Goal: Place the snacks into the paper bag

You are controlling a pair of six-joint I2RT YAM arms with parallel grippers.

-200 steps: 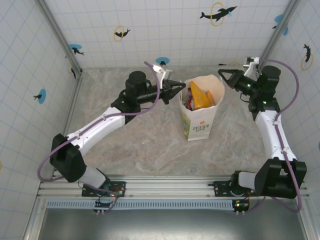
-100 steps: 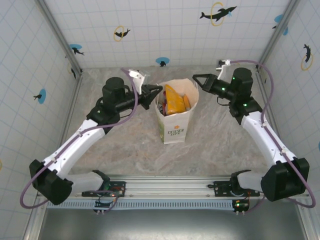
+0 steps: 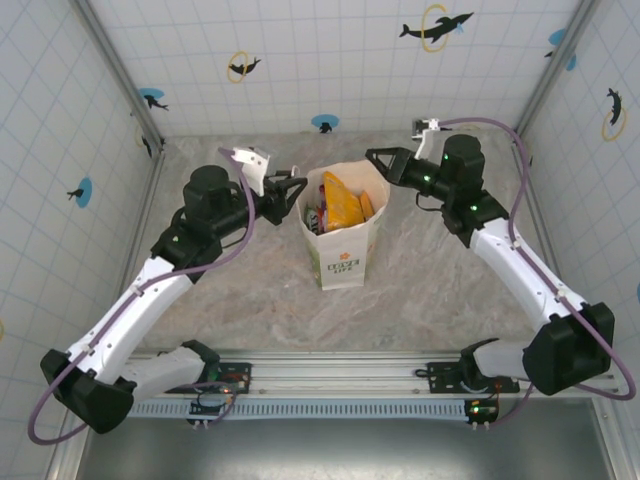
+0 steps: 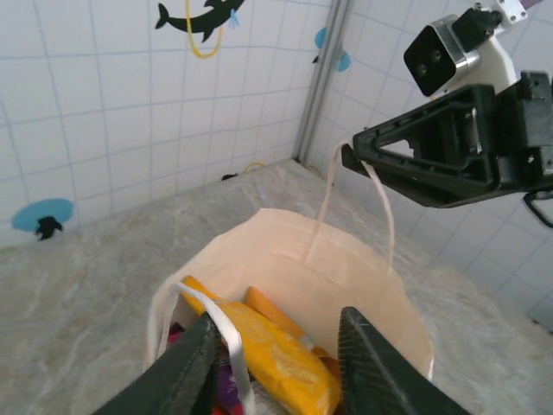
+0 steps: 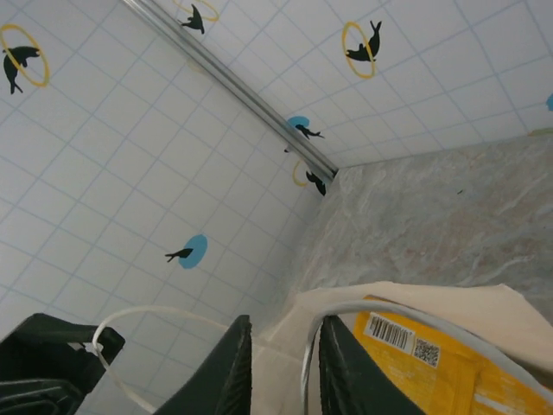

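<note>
Looks close to finished: shiny yellow-orange and orange snack packets [image 3: 345,200] already inside tall cream-white paper bag [image 3: 345,255]. Left of bag, left gripper [image 3: 297,190], jaws apart around one thin white loop handle [image 4: 226,333]. Right of bag, right gripper [image 3: 372,157], jaws slightly parted at other handle [image 4: 324,207]. Probably only letting go remaining.

likely lab test cell, tiled walls [image 3: 320,70]
</note>
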